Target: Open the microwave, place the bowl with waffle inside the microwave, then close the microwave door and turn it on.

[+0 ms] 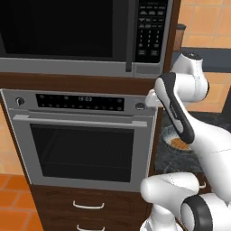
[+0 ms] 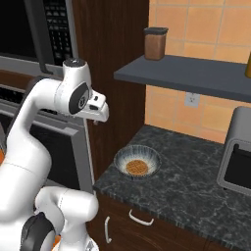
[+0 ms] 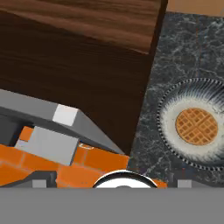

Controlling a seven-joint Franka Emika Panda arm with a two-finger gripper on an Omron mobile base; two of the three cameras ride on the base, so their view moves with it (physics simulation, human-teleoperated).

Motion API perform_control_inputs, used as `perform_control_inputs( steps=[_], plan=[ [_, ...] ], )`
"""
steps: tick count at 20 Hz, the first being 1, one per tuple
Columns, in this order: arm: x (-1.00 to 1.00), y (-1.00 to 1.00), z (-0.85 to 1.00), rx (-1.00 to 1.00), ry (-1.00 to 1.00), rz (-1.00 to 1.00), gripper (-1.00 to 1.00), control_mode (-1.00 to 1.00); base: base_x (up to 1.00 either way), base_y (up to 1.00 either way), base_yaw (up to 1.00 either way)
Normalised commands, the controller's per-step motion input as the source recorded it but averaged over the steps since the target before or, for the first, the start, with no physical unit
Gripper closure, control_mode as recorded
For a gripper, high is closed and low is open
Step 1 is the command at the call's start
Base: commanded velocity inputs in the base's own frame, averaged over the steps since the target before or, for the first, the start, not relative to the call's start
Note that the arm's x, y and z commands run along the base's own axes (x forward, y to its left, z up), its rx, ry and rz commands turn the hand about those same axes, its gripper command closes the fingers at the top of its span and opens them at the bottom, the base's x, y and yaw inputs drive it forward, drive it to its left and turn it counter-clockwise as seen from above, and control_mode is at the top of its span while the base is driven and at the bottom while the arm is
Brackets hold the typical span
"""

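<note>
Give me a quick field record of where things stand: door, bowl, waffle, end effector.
microwave door: shut, dark glass panel flush in its frame
microwave: built in above the oven, keypad column at right
bowl: striped, on the dark stone counter right of the oven cabinet
waffle: lying flat inside the bowl
end effector: open, holding nothing; in the hand view it looks down at the bowl
task stage: door not yet opened, bowl not yet picked up
</note>
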Motion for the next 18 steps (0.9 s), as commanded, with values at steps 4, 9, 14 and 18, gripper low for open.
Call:
perform_control_inputs(
  steps=[4, 9, 14, 18],
  plan=[
    [-1.0, 0.03, 0.38, 0.04, -0.48, 0.0, -1.0, -1.0, 0.0, 0.0, 0.0],
    [-0.68, 0.74, 0.84, 0.0, -0.53, -0.05, -1.0, -1.0, 0.0, 0.0, 0.0],
    [-0.17, 0.38, 0.32, -0.01, -0.25, -0.05, -1.0, -1.0, 0.0, 0.0, 0.0],
    [-0.19, 0.28, 0.37, 0.0, -0.11, -0.23, -1.0, -1.0, 0.0, 0.0, 0.0]
  ],
)
